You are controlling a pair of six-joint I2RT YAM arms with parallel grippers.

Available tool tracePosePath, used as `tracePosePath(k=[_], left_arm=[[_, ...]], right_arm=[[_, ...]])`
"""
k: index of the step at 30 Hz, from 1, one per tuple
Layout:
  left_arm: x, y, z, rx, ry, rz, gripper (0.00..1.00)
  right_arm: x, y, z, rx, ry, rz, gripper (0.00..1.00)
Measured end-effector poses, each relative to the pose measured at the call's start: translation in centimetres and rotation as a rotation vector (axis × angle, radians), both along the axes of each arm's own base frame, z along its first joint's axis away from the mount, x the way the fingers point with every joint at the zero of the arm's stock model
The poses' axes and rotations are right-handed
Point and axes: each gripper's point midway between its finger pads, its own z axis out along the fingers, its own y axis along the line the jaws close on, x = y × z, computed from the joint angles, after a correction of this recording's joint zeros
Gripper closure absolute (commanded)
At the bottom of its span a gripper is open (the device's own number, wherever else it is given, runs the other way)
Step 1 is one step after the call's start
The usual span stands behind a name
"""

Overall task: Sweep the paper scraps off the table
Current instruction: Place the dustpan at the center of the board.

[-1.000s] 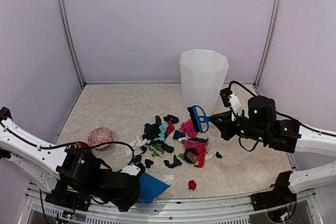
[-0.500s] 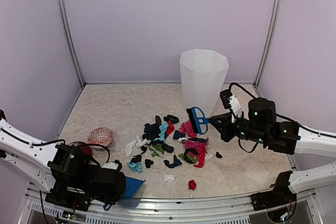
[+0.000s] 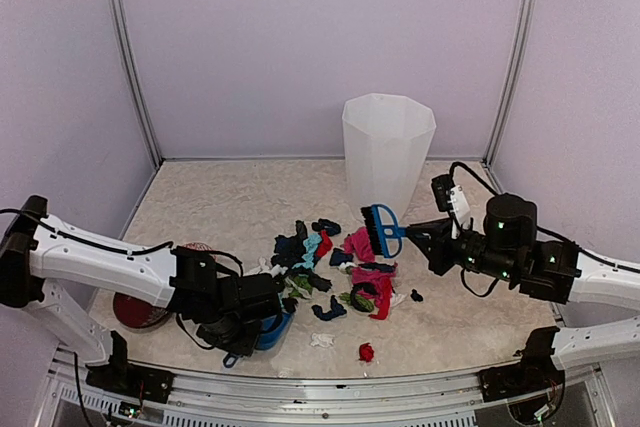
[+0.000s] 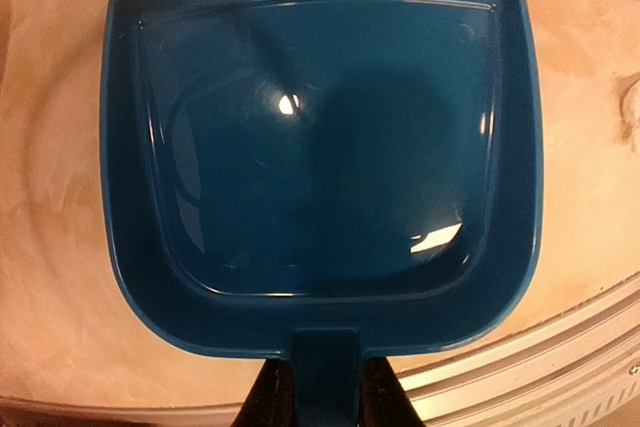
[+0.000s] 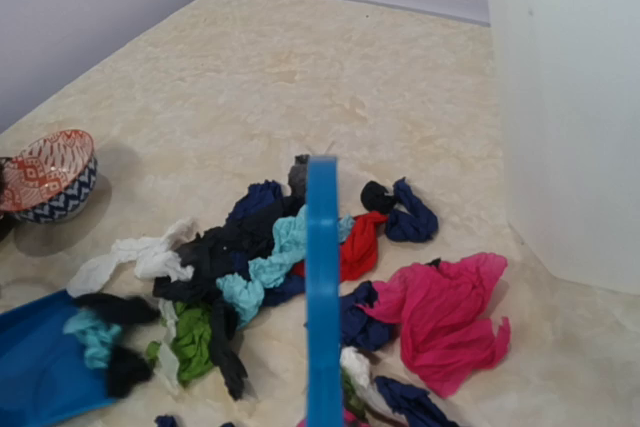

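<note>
Gripping of the dustpan handle by the left hand is noted, near left; pan laid flat, lip touching the paper scraps. The brush is clamped in the right hand, held above the pile's right edge, mid-surface.

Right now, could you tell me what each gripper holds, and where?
Left gripper: blue dustpan, by its handle. Right gripper: blue brush, by its handle.

Blue dustpan sits at the paper scraps' near-left edge; blue brush hangs at their far-right
</note>
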Motion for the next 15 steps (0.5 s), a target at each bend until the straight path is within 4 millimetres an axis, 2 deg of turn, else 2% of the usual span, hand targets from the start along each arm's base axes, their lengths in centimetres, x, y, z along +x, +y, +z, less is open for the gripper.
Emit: tracePosePath(k=[5, 10, 13, 15], left_arm=[[3.4, -2.8, 0.0, -0.01, -0.038, -0.074, 1.0], [7.1, -3.8, 0.0, -0.016, -0.076, -0.106, 1.0], [8.9, -4.2, 0.3, -0.026, -0.106, -0.117, 0.91], [9.3, -4.3, 0.3, -0.025, -0.119, -0.132, 0.86]], right_arm=[[0.0, 0.1, -0.1, 0.006, 0.002, 0.002, 1.0], [-0.1, 0.2, 0.2, 0.019, -0.006, 0.01, 1.0], [0.0, 0.3, 0.2, 0.019, -0.005, 0.011, 1.0], [0.0, 0.4, 0.1, 0.017, -0.004, 0.012, 1.0]])
